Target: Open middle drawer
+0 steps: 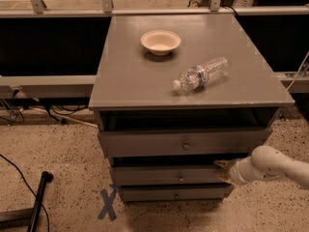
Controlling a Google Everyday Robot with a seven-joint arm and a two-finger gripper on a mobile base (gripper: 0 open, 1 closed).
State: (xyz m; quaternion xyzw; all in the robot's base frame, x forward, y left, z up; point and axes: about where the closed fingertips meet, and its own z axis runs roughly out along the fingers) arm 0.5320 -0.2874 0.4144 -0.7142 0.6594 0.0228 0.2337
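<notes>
The middle drawer [159,175] is the shallow grey front with a small round knob [181,177], set between a taller drawer [145,143] above and a narrower one [154,194] below. My gripper [222,172] comes in from the right on a white arm [273,167]. It sits against the right end of the middle drawer's front, well to the right of the knob. A dark gap shows above the middle drawer's front.
On the grey cabinet top [125,76] a cream bowl [161,41] stands at the back and a clear plastic bottle [202,73] lies on its side. A blue X [107,204] marks the speckled floor at the left, near a black pole [37,199] and cables.
</notes>
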